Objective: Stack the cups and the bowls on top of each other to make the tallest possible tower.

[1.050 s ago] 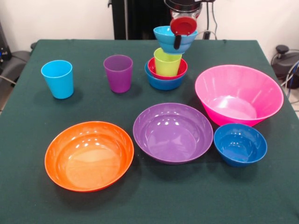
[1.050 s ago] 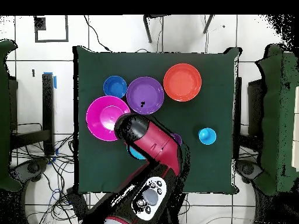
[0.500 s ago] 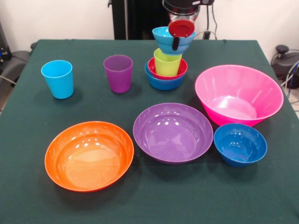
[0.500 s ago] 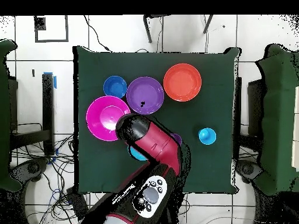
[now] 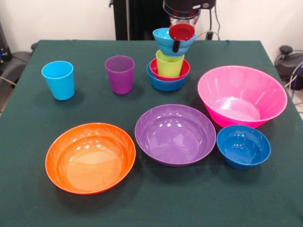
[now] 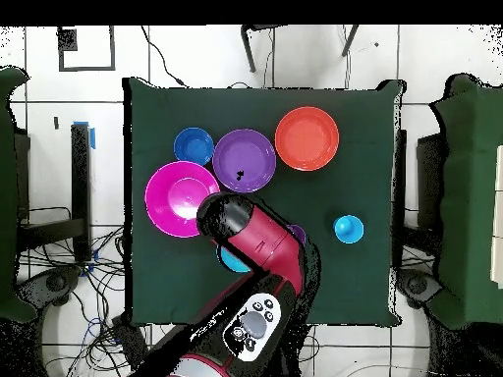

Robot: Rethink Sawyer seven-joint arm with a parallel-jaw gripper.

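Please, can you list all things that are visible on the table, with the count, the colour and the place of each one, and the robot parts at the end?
cups: 3. light blue cup at front view's left; purple cup right of it; lime green cup inside the red bowl.
small bowls: 4. blue bowl at the stack's bottom; red bowl nested in it; cyan bowl over the lime green cup, held by the gripper; dark blue bowl in front of the pink bowl.
wide bowls: 2. orange bowl front left; purple bowl centre.
pink bowl: 1, big, right.
table: 1, dark green cloth.
gripper: 1, black with red pad, shut on the cyan bowl's rim.
arm: 1, red and black.
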